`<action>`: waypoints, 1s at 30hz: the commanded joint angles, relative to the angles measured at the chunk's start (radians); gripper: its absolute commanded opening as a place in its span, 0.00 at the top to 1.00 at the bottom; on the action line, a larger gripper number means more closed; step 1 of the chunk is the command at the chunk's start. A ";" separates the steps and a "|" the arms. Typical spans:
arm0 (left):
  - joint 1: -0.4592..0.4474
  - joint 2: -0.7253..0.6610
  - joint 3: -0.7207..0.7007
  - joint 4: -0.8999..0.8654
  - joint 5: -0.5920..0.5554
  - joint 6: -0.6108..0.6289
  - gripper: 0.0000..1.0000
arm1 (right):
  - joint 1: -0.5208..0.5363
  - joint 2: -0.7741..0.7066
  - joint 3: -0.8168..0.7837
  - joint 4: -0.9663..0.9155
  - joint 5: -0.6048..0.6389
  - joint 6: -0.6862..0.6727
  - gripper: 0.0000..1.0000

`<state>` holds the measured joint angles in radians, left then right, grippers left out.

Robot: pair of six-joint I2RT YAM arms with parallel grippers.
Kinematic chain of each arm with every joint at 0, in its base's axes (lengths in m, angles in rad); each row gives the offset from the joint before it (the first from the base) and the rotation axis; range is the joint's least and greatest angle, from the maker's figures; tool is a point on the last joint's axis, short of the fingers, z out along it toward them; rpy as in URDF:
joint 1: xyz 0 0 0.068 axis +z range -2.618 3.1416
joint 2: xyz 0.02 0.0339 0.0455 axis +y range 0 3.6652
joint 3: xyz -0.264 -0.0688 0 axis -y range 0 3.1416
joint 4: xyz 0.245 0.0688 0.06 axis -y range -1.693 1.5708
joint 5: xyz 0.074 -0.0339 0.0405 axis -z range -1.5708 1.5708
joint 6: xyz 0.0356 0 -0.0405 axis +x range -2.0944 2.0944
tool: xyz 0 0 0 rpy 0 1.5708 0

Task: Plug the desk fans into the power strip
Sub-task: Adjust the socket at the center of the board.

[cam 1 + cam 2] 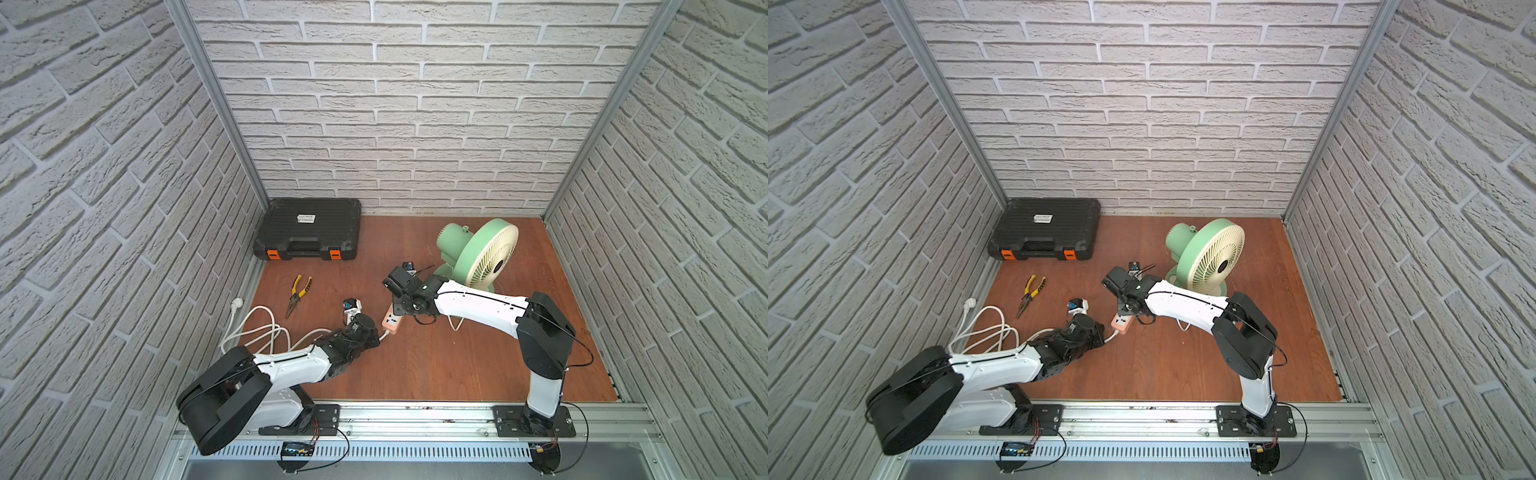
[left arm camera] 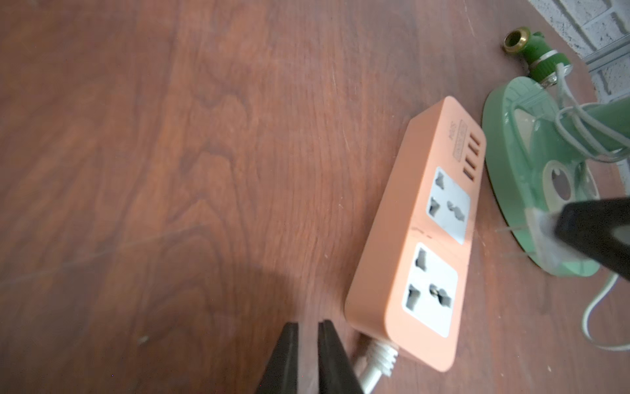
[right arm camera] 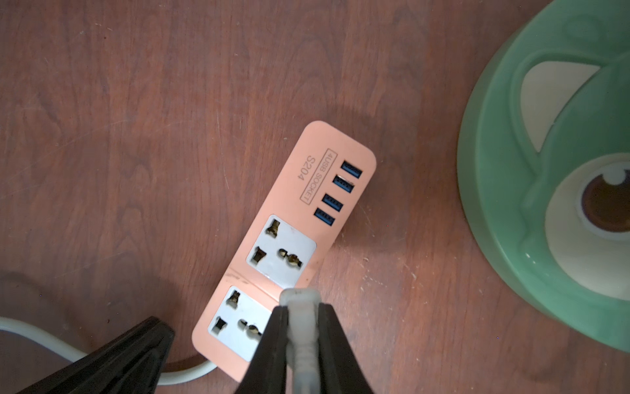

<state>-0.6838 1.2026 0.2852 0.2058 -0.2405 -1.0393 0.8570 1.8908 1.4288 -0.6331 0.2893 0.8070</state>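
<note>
Overhead, the power strip (image 1: 392, 325) lies under the right pincer (image 1: 397, 311), desk fan (image 1: 486, 253) just beyond. Left wrist: left pincer (image 2: 308, 329) slightly parted, empty, beside the strip's cable end. Right wrist: plug (image 3: 300, 300) pinched just above an empty socket; insertion not yet done.

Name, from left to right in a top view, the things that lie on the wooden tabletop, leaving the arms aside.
In order: white wall plug → pliers → power strip → desk fan. The black toolcase is left out, because it spans across the pliers' place.
</note>
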 commanded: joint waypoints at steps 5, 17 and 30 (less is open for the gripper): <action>-0.016 -0.110 0.014 -0.108 0.039 0.149 0.63 | -0.009 -0.071 -0.042 0.025 -0.041 -0.082 0.97; -0.087 -0.076 0.092 -0.093 0.064 0.251 0.29 | -0.006 -0.211 -0.199 0.051 -0.072 -0.085 0.98; -0.059 0.212 0.261 -0.043 0.034 0.273 0.02 | -0.006 -0.307 -0.296 0.038 -0.039 -0.012 0.97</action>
<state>-0.7574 1.3689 0.5072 0.1345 -0.1978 -0.7605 0.8509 1.6173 1.1503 -0.5991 0.2234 0.7631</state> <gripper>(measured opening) 0.984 0.196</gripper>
